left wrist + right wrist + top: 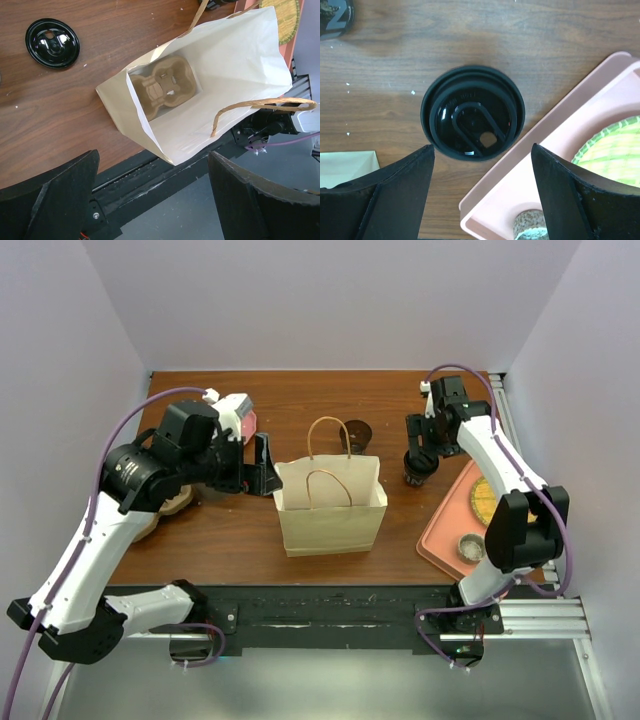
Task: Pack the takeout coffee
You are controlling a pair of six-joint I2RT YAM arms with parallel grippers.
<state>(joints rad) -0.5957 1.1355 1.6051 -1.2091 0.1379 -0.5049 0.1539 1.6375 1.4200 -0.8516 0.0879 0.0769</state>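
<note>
The takeout coffee (472, 120) is a small dark cup with a round black lid. It stands on the wooden table between the paper bag and the pink tray. My right gripper (482, 200) is open and hovers right above it, with the cup ahead of the gap between the fingers. In the top view the gripper (418, 458) hides only the top of the cup (416, 478). The open paper bag (330, 505) stands mid-table with a cardboard cup carrier (162, 90) at its bottom. My left gripper (262, 468) is open and empty beside the bag's left edge.
Another dark cup stands behind the bag and also shows in the left wrist view (52, 42). A pink tray (445, 535) at the right holds a yellow woven plate (483, 502) and a small cup (470, 547). A pink-white object (240, 420) sits at the back left.
</note>
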